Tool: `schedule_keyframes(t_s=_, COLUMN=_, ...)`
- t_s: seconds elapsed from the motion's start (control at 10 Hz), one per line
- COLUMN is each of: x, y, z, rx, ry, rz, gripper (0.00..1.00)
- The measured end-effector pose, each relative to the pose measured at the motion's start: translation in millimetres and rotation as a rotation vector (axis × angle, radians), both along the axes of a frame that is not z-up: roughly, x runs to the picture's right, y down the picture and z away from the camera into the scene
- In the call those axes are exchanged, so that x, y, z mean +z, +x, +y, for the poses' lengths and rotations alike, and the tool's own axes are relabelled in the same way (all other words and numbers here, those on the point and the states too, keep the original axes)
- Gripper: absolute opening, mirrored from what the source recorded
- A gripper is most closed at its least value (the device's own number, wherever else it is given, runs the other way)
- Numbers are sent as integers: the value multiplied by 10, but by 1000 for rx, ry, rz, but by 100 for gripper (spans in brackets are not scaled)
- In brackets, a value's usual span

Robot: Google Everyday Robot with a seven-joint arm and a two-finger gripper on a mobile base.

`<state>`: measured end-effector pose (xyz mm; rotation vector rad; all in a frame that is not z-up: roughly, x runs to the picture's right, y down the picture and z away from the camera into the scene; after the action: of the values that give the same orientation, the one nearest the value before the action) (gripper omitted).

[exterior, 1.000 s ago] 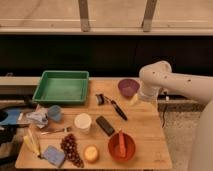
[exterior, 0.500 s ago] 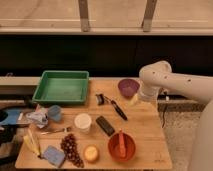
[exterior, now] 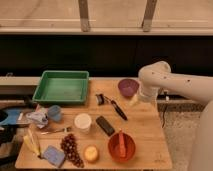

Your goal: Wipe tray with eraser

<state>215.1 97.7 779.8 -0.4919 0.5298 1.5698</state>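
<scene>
Hanging off the white arm, the gripper sits well above the right part of the tabletop, just beside the purple bowl near the back edge. From where I stand its jaws look spread wide, with nothing between them.

The eraser lies flat on the wood around the middle of the tabletop, a little towards the front edge. It rests between the white cup and the red bowl, with the black-handled utensil just behind it. It is apart from the gripper, down and to the gripper's side.

The tray is at the back left corner of the tabletop, well apart from both the eraser and the gripper. Its floor shows bare green and nothing lies in it.

As I read it, the job has hardly begun. The eraser is not yet picked up and no wiping of the tray shows. What is left is the whole of it: reach across to the eraser, take hold, carry it over to the back left corner, and rub it across the tray floor. The utensil lying so close could get in the way of the reach.
</scene>
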Motion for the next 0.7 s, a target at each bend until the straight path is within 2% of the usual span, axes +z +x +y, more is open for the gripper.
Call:
schedule_keyframes(t_s=0.4, x=-8, y=-593, z=1, rx=-112, ry=-15, rz=-106, gripper=80)
schedule_keyframes(t_s=0.7, x=-34, y=-1219, z=91, rx=-236, ry=-51, rz=-195, gripper=80)
